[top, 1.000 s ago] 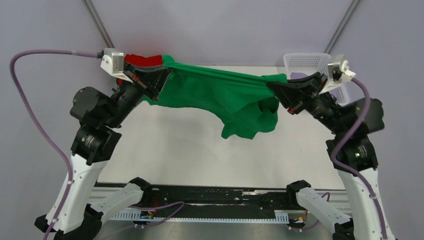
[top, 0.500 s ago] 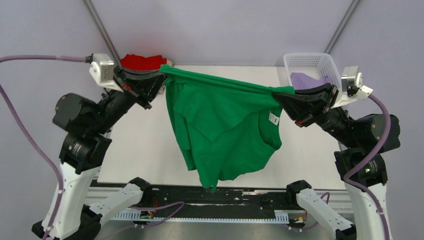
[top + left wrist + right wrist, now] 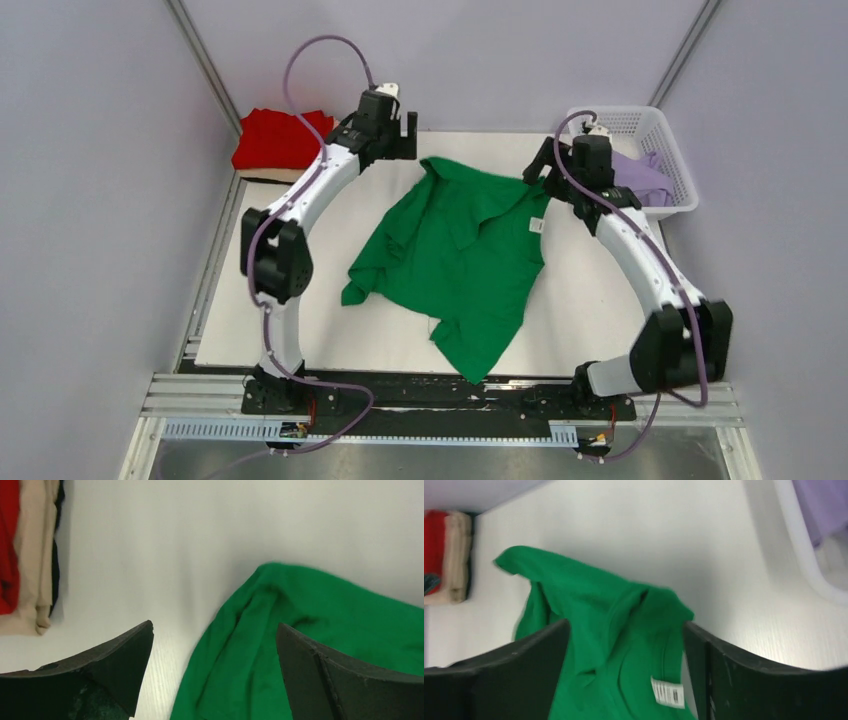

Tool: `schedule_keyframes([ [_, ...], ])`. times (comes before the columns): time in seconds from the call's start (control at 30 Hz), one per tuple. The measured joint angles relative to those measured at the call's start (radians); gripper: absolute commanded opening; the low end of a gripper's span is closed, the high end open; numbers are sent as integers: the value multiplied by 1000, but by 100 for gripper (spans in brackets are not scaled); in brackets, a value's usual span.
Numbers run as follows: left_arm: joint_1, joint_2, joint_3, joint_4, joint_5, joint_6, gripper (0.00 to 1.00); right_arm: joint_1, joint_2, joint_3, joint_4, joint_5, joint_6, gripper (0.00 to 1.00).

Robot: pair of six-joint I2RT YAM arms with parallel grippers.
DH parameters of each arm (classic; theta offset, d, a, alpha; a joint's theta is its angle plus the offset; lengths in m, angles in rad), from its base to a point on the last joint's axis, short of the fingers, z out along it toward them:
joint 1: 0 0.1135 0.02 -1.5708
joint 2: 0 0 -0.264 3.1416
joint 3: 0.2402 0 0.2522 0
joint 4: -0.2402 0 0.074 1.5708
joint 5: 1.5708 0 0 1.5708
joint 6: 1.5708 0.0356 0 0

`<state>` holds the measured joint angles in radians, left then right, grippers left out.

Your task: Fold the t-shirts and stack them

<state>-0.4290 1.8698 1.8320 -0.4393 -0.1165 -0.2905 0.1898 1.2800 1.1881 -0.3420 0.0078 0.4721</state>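
Note:
The bright green t-shirt point(image 3: 455, 255) lies rumpled and spread on the white table point(image 3: 300, 300), its white label point(image 3: 535, 225) facing up. My left gripper point(image 3: 402, 138) hovers open over the shirt's far left corner, and the green cloth point(image 3: 310, 630) shows below and between its fingers point(image 3: 120, 665). My right gripper point(image 3: 545, 162) is open above the hem end, with green cloth point(image 3: 589, 595) and the label point(image 3: 667, 692) between its jaws. A folded red t-shirt point(image 3: 280, 140) lies on a tan one point(image 3: 32, 555) at the far left. A pale lavender t-shirt point(image 3: 640, 175) lies in the basket.
The white lattice basket point(image 3: 625, 120) stands at the table's far right corner; its rim point(image 3: 804, 550) is close to my right gripper. The red and tan stack point(image 3: 446, 555) sits at the far left edge. Grey walls enclose the table on three sides.
Both grippers have opened and let go of the green t-shirt, which dropped from being stretched in the air onto the table. Both arms have reached out toward the far side.

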Motion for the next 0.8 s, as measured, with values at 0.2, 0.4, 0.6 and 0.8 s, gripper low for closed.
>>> schedule_keyframes([
  [0.2, 39, 254, 68, -208, -35, -21, 100, -48, 268, 44, -144, 88, 31, 100],
  [0.4, 29, 24, -150, -173, 15, -48, 100, -46, 189, 32, -139, 6, 32, 100],
  [0.6, 16, -295, -487, -135, 43, -118, 100, 0, 69, -151, -90, -132, 32, 100],
  [0.8, 13, -421, -835, -155, 66, -225, 100, 126, 64, -356, -87, -239, 54, 100],
])
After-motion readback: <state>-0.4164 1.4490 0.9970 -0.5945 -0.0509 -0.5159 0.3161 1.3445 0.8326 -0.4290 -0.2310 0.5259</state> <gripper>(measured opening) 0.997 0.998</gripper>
